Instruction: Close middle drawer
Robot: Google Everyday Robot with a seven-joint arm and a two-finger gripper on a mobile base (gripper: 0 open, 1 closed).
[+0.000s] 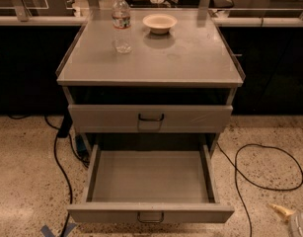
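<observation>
The middle drawer [151, 181] of the grey metal cabinet is pulled far out toward me. It is a wide, shallow, empty tray with a low front and a small dark loop handle [151, 217] at centre. The uppermost drawer [190, 118] above it is pushed in. The lowest drawer is hidden under the open one. My gripper [293, 218] shows only partly in the bottom right corner. It is low over the floor, to the right of the open drawer's front corner and apart from it.
A water bottle [122, 23] and a small bowl [160, 22] stand on the cabinet top [180, 58]. A black cable [259, 181] loops on the speckled floor to the right, and more cables [59, 167] hang at the left. Dark counters stand behind.
</observation>
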